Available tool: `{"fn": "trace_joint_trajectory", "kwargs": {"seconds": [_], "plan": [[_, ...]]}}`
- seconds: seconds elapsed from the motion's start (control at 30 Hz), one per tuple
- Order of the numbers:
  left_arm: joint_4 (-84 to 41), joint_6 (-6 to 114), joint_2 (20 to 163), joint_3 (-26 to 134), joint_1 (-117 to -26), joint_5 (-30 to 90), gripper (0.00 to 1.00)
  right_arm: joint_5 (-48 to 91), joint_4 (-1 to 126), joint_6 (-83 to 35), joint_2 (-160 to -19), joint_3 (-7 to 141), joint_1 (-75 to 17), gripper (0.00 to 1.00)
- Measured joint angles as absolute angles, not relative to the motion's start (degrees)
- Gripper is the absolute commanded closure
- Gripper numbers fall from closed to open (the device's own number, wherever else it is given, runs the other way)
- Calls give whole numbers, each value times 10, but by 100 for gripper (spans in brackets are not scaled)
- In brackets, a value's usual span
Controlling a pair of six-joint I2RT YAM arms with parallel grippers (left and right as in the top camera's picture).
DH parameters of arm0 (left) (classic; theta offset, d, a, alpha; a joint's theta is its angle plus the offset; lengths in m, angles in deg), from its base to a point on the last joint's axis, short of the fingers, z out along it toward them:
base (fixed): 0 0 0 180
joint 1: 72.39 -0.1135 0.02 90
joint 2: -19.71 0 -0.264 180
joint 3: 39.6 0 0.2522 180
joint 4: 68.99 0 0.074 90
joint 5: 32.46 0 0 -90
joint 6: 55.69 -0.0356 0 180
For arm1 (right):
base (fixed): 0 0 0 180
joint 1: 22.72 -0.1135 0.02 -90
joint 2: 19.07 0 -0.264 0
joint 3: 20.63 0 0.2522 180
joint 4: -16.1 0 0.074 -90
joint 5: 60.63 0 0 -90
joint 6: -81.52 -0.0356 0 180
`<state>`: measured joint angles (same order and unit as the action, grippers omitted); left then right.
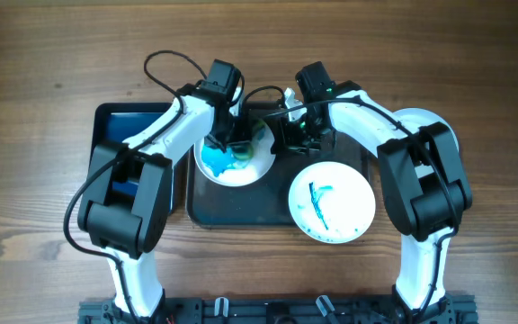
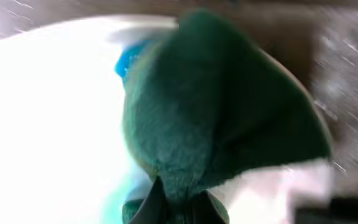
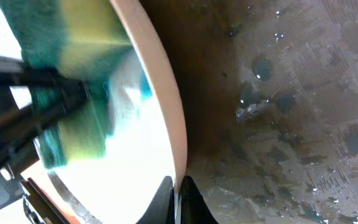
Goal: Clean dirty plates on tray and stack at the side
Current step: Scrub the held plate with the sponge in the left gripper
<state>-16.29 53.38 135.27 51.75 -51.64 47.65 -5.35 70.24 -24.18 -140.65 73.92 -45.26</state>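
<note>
A dirty plate (image 1: 241, 166) smeared with blue lies at the left of the dark grey tray (image 1: 200, 205). My left gripper (image 1: 226, 141) is shut on a green sponge (image 2: 216, 106) and presses it on that plate (image 2: 48, 118). My right gripper (image 1: 281, 135) is shut on the plate's right rim (image 3: 166, 118); the sponge (image 3: 73, 118) shows beyond it. A second dirty plate (image 1: 332, 202) with blue streaks lies at the tray's right, overhanging its front edge. A third white plate (image 1: 430, 126) lies off the tray at the far right, mostly hidden by my right arm.
A glossy blue tray (image 1: 115, 126) lies left of the dark tray, partly under my left arm. The dark tray's floor (image 3: 291, 112) is wet with droplets. Wooden table surrounds both trays.
</note>
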Motion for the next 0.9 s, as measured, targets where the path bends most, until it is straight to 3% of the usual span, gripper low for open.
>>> {"fn": "trace_joint_trajectory", "kwargs": {"seconds": [0.17, 0.3, 0.37, 0.53, 0.6, 0.73, 0.9], "plan": [[-124, 603, 1353, 526, -513, 676, 96, -68, 703, -242, -1407, 739, -453, 96], [-37, 649, 1353, 528, -510, 690, 96, -79, 703, -237, -1407, 739, -455, 96], [-22, 648, 1353, 529, -508, 639, 96, -78, 703, -235, -1407, 739, -455, 96], [-80, 552, 1354, 529, -502, 353, 96, -77, 703, -235, -1407, 739, -454, 96], [-93, 540, 1354, 529, -499, 338, 96, -77, 703, -235, -1407, 739, -454, 96], [-88, 548, 1354, 529, -495, 485, 96, -77, 698, -236, -1407, 739, -454, 96], [21, 695, 1355, 535, -504, 657, 96, -78, 699, -236, -1407, 739, -454, 96]]}}
